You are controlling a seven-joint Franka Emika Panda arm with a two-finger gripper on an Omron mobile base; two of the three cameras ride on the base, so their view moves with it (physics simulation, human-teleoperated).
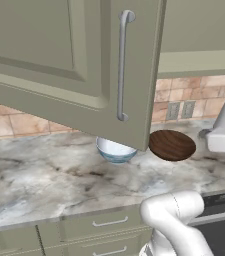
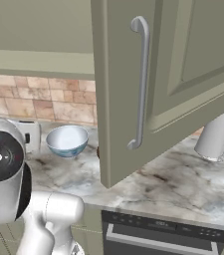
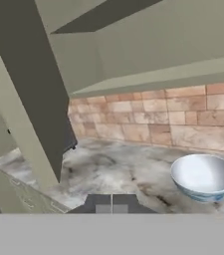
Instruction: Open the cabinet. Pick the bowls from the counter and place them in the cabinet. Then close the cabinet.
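Note:
The olive-green cabinet door point(image 1: 84, 65) stands swung open toward me, with its silver bar handle point(image 1: 122, 65) near the free edge. In the hand view the cabinet's open inside point(image 3: 133, 50) lies above, and the door's edge point(image 3: 29, 109) crosses the left. The white bowl point(image 1: 115, 150) with a pale blue outside sits on the marble counter point(image 1: 49, 175), partly hidden behind the door's lower corner. It also shows as the white bowl point(image 2: 67, 140) and, at lower right, the white bowl point(image 3: 204, 177). The brown wooden bowl point(image 1: 172, 145) rests just right of it. My gripper point(image 3: 111, 203) is shut and empty, left of the white bowl.
A pale grey cylindrical container point(image 2: 215, 134) stands at the counter's right. My white hand is left of the white bowl. The tan tiled backsplash point(image 3: 183, 114) runs behind. Drawers point(image 1: 109, 222) and a dark appliance front point(image 2: 158, 229) lie below the counter's edge.

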